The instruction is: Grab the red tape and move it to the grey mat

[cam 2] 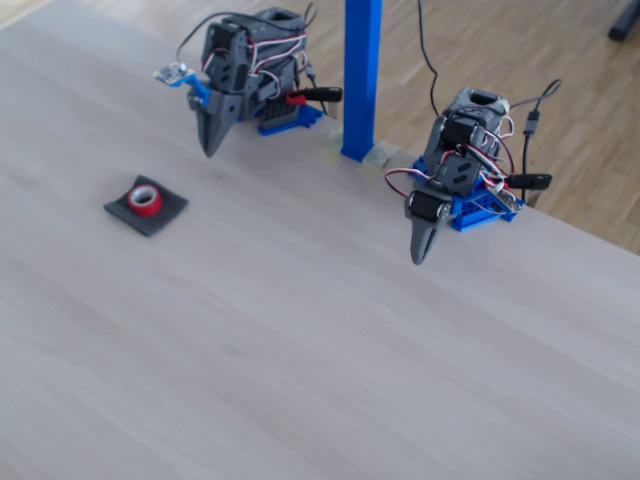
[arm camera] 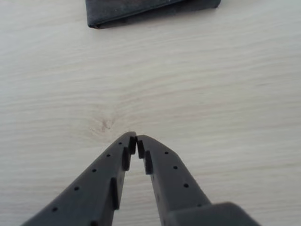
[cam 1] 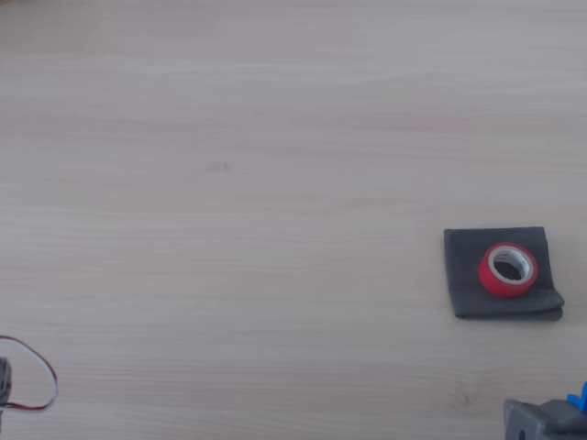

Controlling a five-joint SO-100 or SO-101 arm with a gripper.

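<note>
Pale wood table (cam 1: 229,183); grey mat (cam 1: 463,275) lying on it, red wire loop (cam 1: 41,371) at edge.

A pale wood-grain tabletop (cam 2: 330,330) is seen filling most of the fixed view, evenly lit with only soft shadows. Beyond its far edge, a wooden plank floor (cam 2: 560,50) in a warmer tone is visible. A blue upright post (cam 2: 361,75) is set at the tabletop's far edge.

Red tape (cam 1: 505,270) flat on grey mat (cam 1: 464,275)
</note>
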